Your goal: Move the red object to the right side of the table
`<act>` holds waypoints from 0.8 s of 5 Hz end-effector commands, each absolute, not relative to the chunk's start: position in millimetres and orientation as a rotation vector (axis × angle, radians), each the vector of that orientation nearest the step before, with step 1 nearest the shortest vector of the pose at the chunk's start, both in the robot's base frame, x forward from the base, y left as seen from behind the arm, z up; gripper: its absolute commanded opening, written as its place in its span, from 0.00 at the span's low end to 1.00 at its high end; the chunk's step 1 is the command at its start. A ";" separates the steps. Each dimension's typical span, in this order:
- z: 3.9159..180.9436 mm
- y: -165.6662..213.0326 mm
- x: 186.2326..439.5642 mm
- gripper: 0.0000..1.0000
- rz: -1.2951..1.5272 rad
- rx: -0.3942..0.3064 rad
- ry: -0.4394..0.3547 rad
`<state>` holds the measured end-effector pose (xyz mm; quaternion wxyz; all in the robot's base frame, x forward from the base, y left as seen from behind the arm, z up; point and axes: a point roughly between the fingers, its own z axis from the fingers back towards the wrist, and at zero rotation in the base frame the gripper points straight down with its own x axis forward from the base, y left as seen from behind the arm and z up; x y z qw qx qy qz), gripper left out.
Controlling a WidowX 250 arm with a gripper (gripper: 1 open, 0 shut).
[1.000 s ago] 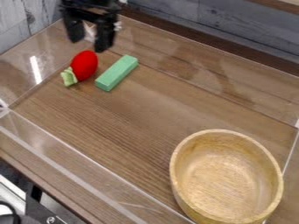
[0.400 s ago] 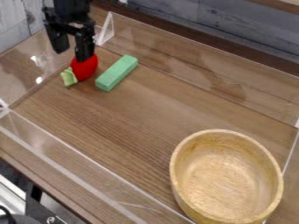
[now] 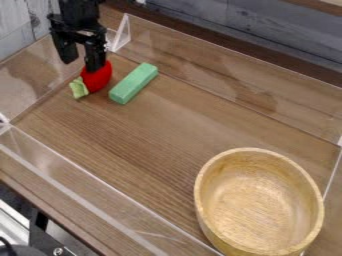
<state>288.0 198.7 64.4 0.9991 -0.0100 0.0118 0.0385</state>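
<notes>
Gripper standing wide open over red object, no grip showing (contact hard to judge). Red object lying toward table's far left, just beside green block; leafy stub pointing lower left, long axis slanting up toward upper right. Reach apparently nearly done; closing, lifting, carrying right and release all remaining.

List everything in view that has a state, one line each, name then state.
Gripper: open, lowered at the red object
Red object: on the table, partly hidden by the gripper
Green block: lying flat
Bowl: upright
</notes>
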 end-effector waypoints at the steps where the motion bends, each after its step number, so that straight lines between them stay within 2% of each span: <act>1: 83.8 207.8 297.6 1.00 0.092 0.012 -0.044; 3: 89.0 206.6 301.6 1.00 0.106 -0.012 -0.066; 4: 83.1 212.4 305.6 1.00 0.121 -0.010 -0.070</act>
